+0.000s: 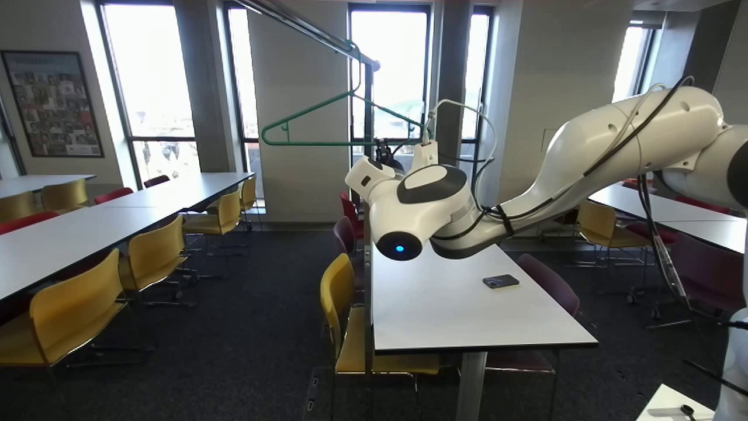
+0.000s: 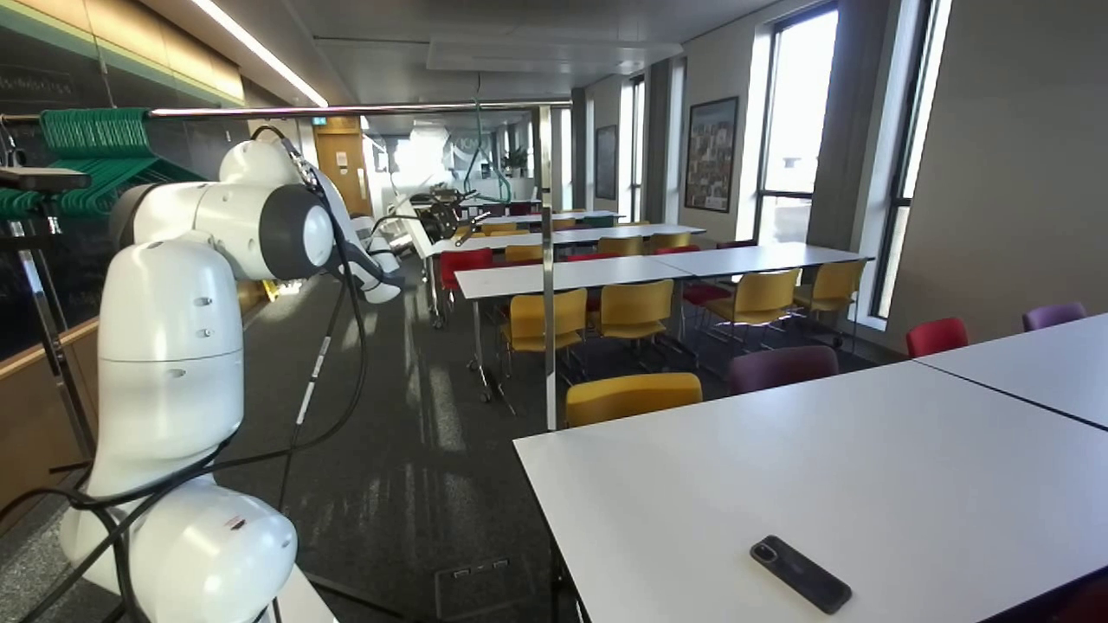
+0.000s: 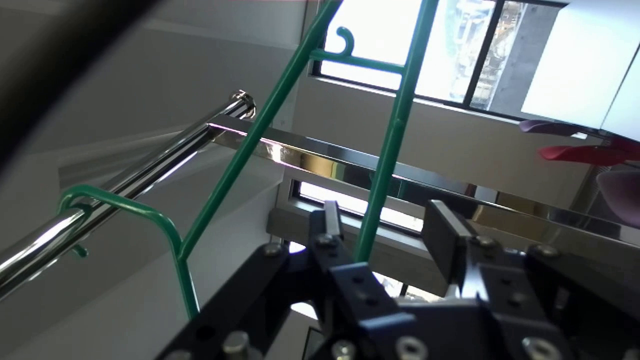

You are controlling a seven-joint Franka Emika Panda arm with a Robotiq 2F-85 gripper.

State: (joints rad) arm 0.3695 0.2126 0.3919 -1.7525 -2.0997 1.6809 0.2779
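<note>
Blurred black strip sits closest, then the gripper, its jaws spread about a green hanger.
In the wrist view the hanger's lower bar runs between the parted jaws, a gap showing on either side; the hook loops over a rail. In both exterior views a phone lies on a table, well apart from the gripper.

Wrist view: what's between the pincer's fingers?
In the wrist view, the bottom bar of the green hanger appears between the fingers of the pincer, with a gap beside it.
</note>
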